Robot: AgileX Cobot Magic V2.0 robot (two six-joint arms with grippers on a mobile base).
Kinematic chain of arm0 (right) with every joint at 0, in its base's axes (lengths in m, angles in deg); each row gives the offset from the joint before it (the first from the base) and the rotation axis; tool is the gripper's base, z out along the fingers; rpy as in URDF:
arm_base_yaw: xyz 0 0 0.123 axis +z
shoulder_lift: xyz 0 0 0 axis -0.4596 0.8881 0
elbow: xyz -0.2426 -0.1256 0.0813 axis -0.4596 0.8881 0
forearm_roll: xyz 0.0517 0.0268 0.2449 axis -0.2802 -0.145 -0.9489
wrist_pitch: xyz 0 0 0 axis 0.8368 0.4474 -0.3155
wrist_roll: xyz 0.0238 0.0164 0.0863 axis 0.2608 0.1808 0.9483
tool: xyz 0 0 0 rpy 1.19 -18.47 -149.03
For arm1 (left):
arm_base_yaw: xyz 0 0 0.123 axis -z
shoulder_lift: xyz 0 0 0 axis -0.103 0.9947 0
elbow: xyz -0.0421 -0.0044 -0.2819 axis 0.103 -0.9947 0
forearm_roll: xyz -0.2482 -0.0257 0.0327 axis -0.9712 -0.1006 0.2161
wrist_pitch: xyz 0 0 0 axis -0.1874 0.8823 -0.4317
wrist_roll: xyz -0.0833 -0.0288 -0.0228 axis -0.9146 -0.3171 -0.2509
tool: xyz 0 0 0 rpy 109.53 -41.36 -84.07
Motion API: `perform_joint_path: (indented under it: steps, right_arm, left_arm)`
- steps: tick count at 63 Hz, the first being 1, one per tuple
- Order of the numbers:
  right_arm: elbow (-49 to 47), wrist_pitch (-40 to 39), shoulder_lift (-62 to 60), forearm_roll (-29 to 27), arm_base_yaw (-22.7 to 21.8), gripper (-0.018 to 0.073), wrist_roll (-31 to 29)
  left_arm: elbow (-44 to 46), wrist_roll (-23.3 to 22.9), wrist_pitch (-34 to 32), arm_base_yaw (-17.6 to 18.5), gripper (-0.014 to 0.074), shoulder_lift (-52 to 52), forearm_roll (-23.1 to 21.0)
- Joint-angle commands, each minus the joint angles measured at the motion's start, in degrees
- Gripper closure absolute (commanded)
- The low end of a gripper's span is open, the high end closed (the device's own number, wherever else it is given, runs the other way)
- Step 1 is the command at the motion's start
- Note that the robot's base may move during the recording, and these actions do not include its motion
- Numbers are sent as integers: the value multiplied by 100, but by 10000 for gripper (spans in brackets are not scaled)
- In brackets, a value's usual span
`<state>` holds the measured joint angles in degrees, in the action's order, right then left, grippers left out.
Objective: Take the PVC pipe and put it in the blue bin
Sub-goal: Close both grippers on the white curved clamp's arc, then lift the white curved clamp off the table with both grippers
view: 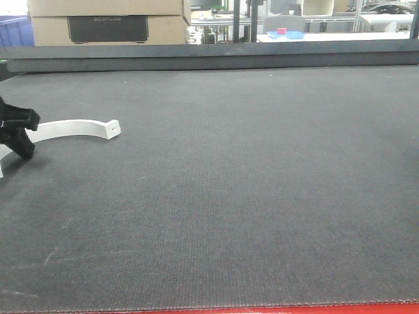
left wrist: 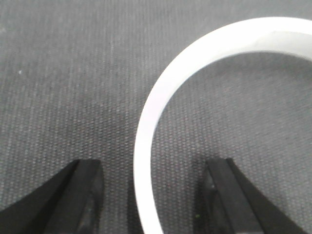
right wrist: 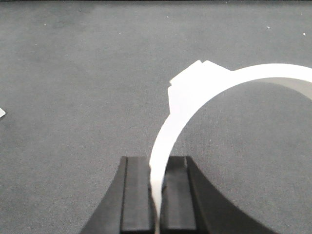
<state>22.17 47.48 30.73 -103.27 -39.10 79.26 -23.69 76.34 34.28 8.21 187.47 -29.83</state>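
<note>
On the dark woven surface (view: 249, 196) the left gripper (left wrist: 153, 165) straddles the PVC pipe (left wrist: 161, 97), jaws open, grasp pending; next, close squarely and lift; the right gripper (right wrist: 156, 163) has its jaws clamped on another white arc (right wrist: 195, 97).

We see the PVC pipe (view: 72, 127) as a white half-ring strip lying flat on its edge, its flat tab with a small hole at the end far from the left gripper (view: 31, 136). In the left wrist view the pipe (left wrist: 161, 97) runs up between the spread fingers of the claw (left wrist: 152, 163), touching neither, then curves away to the right. In the right wrist view we find a second pipe (right wrist: 195, 97), white too, pinched on edge in the right gripper (right wrist: 157, 161), with a blocky tab just beyond the fingertips.
</note>
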Motion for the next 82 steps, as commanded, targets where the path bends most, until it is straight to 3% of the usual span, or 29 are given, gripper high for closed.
perform_joint_path:
  steps: [1,9,20,39,52,82]
  right_arm:
    - [-42,-135,-21,-7,-11,727,-33]
    - [-42,-213,-21,-7,-11,727,-33]
    - [-42,-234,-21,-7,-11,727,-33]
    - [-42,-258,-21,-7,-11,727,-33]
    - [-42,-270,-69,-7,-11,727,-130]
    - [-42,-350,-961,-7,-11,727,-355]
  left_arm:
    - [34,-37,-130,28,246,53,-34]
    - [34,-37,-144,28,355,68,-34]
    - [34,-37,-175,28,708,84,-34]
    - [34,-37,-177,28,707,13,216]
    - [34,-37,-123,28,707,-588,271]
    - [-125,-37,1075,28,707,-2900,286]
